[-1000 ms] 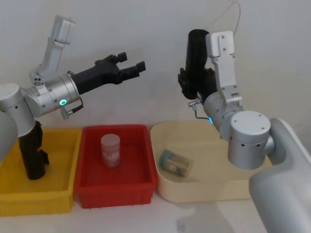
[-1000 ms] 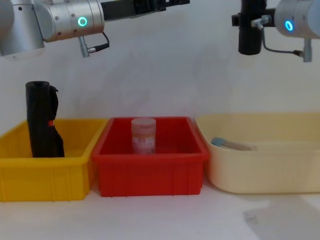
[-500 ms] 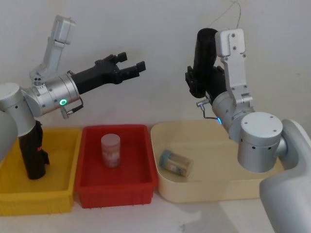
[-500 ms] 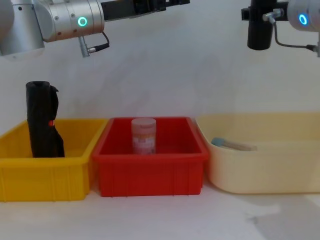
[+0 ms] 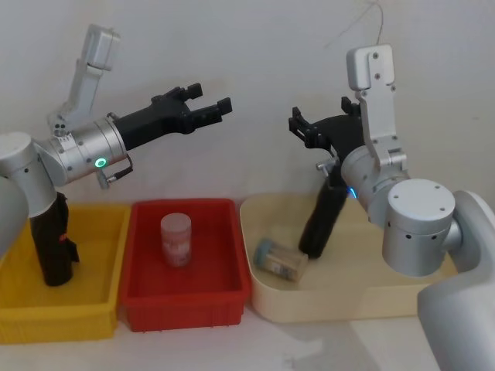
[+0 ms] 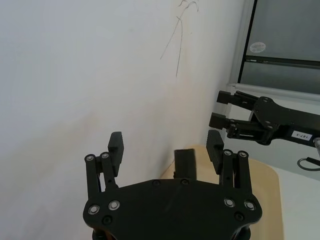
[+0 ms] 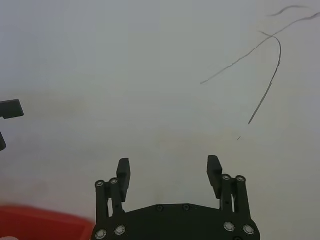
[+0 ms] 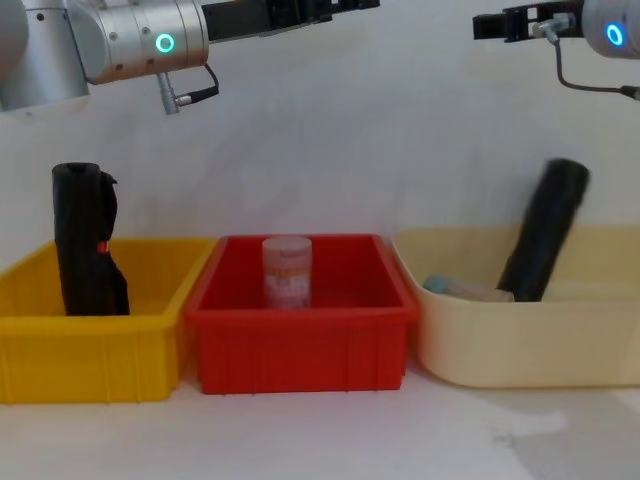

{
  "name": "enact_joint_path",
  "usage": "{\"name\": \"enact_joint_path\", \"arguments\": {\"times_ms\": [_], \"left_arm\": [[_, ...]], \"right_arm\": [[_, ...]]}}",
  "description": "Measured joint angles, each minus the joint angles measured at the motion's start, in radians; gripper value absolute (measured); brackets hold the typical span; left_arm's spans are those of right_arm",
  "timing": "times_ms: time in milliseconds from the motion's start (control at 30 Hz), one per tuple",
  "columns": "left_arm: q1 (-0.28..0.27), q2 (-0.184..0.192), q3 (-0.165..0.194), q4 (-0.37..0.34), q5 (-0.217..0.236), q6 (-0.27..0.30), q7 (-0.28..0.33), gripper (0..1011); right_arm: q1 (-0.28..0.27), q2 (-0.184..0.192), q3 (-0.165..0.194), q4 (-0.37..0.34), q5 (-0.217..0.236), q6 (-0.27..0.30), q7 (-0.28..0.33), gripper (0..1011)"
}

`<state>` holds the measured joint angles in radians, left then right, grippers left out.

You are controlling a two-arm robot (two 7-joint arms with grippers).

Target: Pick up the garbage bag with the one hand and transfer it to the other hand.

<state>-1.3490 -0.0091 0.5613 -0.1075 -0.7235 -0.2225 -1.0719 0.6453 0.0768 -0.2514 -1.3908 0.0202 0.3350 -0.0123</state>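
Garbage bag: leaning tilted inside the cream tub, lower end just beside the lying jar.
Right gripper: hanging above the tub, fingers spread apart, grasping nothing.
Left gripper: waiting high over the red bin, fingers parted, empty.
Doing it well: likely lining the jaws with the roll's tilt and closing mid-length, keeping clear of the jar.
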Motion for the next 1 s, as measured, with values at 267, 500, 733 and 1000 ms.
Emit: {"name": "enact_joint_path", "arguments": {"times_ms": [267, 500, 733, 1000], "left_arm": [[0.000, 0.000, 0.000, 0.000, 0.000, 0.000, 0.000, 1001], [0.000, 0.000, 0.000, 0.000, 0.000, 0.000, 0.000, 1001], [0.000, 0.000, 0.000, 0.000, 0.000, 0.000, 0.000, 1002], [0.000, 0.000, 0.000, 0.000, 0.000, 0.000, 0.000, 1002]], "right_arm": [[-0.002, 0.001, 0.001, -0.005, -0.001, 0.002, 0.000, 1001], [-0.003, 0.002, 0.001, -0.007, -0.001, 0.002, 0.000, 1001], [-0.004, 0.003, 0.001, -0.008, -0.001, 0.003, 0.000, 1001], [-0.004, 0.003, 0.001, -0.009, -0.001, 0.003, 0.000, 1001]]}}
